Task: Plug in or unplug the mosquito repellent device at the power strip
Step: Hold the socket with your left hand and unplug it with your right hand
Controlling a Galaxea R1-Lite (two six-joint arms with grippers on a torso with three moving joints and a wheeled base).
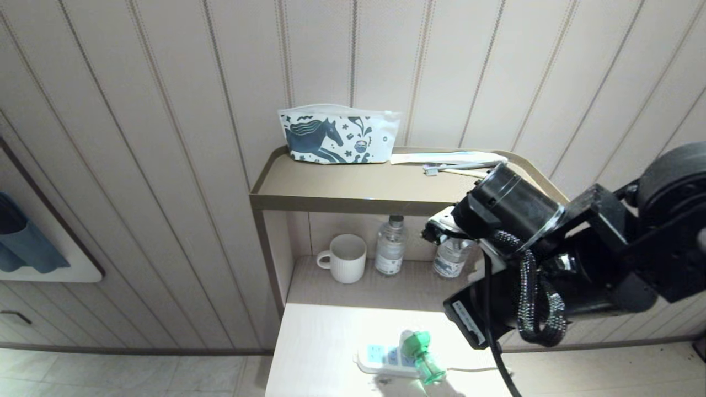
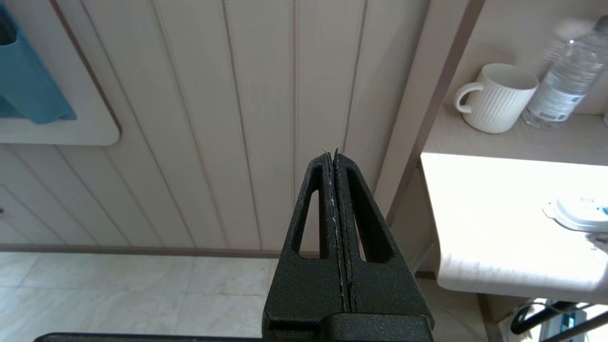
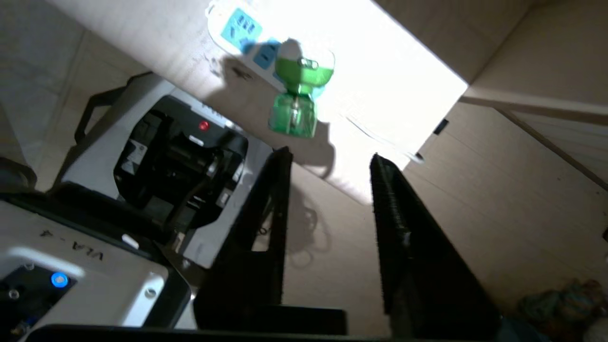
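- The mosquito repellent device [image 1: 420, 353], a small plug-in unit with a white-and-green head and a translucent green liquid bottle, is sitting plugged into the power strip [image 1: 383, 361], its bottle sticking out toward the near edge.
- That flat white strip with light-blue socket faces is lying on the pale surface [image 1: 320, 347], near its front edge, so the sockets are facing up and are reachable from above; its thin white cord [image 1: 469, 369] is trailing off to the robot's right.
- The right hand [image 3: 327, 159] is hanging in the air a little way off the device, its black fingers [image 3: 266, 209] standing apart with nothing between them; judging by the aim, it is lining up to take the green bottle, probably to pull the unit out.
- The left hand [image 2: 335, 156] is parked off the surface's left side, its fingers pressed together and empty.
- Farther back, a ribbed white mug [image 1: 345, 258] and two clear water bottles [image 1: 390, 245] are standing on the lower shelf, well apart from the strip.
- On the upper shelf a white pouch with a dark horse print [image 1: 337, 135] is leaning at the wall.
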